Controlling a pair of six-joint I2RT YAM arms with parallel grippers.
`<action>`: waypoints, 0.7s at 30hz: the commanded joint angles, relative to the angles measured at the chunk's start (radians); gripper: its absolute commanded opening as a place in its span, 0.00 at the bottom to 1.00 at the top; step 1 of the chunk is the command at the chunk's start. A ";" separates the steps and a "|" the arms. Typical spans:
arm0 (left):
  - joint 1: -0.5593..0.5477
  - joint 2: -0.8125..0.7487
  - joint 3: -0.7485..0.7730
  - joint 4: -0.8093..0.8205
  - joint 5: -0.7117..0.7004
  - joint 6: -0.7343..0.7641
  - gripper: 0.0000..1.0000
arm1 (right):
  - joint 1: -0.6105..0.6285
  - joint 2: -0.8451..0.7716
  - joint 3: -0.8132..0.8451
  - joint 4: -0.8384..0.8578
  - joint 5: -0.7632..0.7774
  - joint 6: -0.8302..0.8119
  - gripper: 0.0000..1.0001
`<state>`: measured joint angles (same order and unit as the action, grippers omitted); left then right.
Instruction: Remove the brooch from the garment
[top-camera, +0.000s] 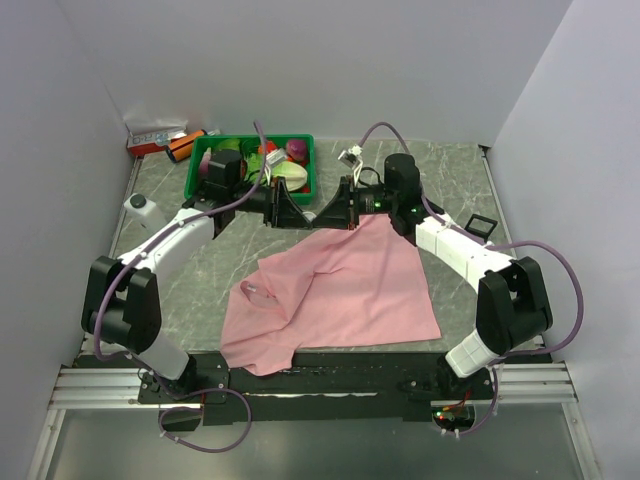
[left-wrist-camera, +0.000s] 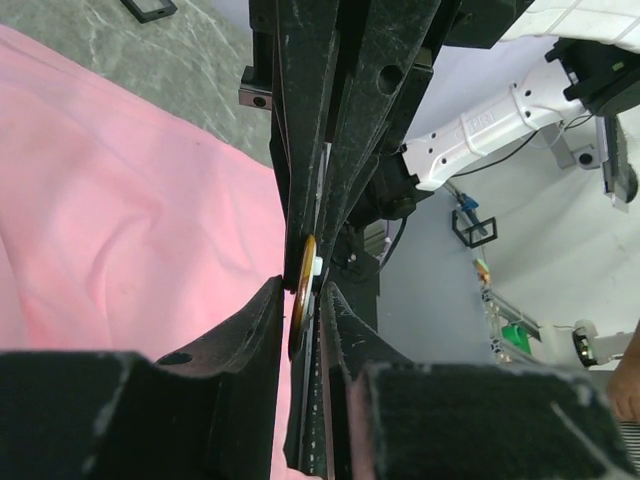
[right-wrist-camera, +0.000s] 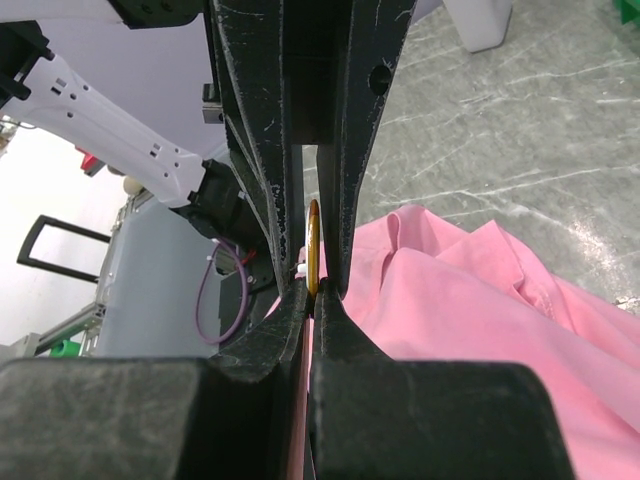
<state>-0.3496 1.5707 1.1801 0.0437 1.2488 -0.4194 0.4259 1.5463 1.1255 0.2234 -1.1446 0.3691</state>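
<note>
brooch (left-wrist-camera: 299, 300): gold disc, edge-on, clamped between fingers of left gripper (left-wrist-camera: 301, 288) at far corner of garment (top-camera: 340, 290). right gripper (right-wrist-camera: 309, 298) pinched closed on it too. lettering on white arm link (left-wrist-camera: 480, 125) unreadable.

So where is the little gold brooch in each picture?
Top external: a small pale disc where the left pincer and right pincer meet at the garment's far corner.
Left wrist: the brooch is a thin gold edge just left of centre, in the narrow black gap.
Right wrist: a gold sliver at centre, edge-on.
Shared landmark: the pink garment, in all three.
</note>
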 joint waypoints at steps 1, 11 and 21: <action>0.038 -0.001 -0.026 0.133 0.020 -0.113 0.26 | 0.004 -0.066 0.019 -0.025 -0.040 -0.058 0.00; 0.070 0.005 -0.079 0.271 0.038 -0.225 0.23 | 0.010 -0.064 0.023 -0.036 -0.043 -0.079 0.00; 0.029 -0.046 0.105 -0.380 0.003 0.472 0.54 | 0.014 -0.064 0.014 -0.021 -0.037 -0.047 0.00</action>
<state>-0.2882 1.5738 1.1435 0.0822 1.2835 -0.4313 0.4332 1.5375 1.1255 0.1699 -1.1576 0.2989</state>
